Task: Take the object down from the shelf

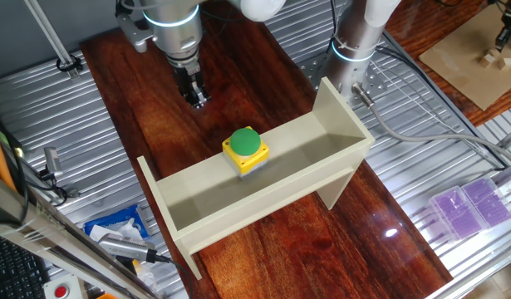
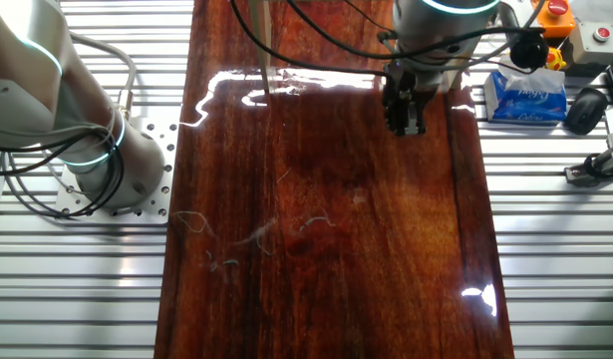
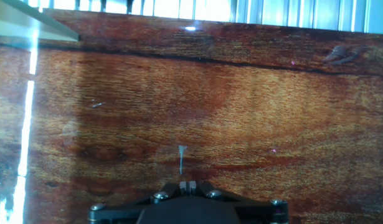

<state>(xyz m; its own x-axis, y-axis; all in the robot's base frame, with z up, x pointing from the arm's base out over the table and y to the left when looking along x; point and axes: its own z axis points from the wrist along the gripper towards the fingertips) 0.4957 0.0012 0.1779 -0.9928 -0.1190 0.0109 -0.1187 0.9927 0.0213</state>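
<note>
Where shelf (image 1: 263,178) holds object (image 1: 245,149), pincer (image 1: 195,98) shut.

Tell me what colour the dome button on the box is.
Green, on the yellow-topped box; clearest in the fixed view showing the shelf.

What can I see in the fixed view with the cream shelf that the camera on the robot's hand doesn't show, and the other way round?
Only the fixed view shows the whole shelf, the button box with its green dome sitting on it, and the arm hanging above the table behind the shelf. Only the hand view shows a close look at the wood grain straight below the fingers, with just a pale corner, probably of the shelf, at its top left. Both show the wooden table and the gripper, its fingers pressed together and holding nothing.
</note>
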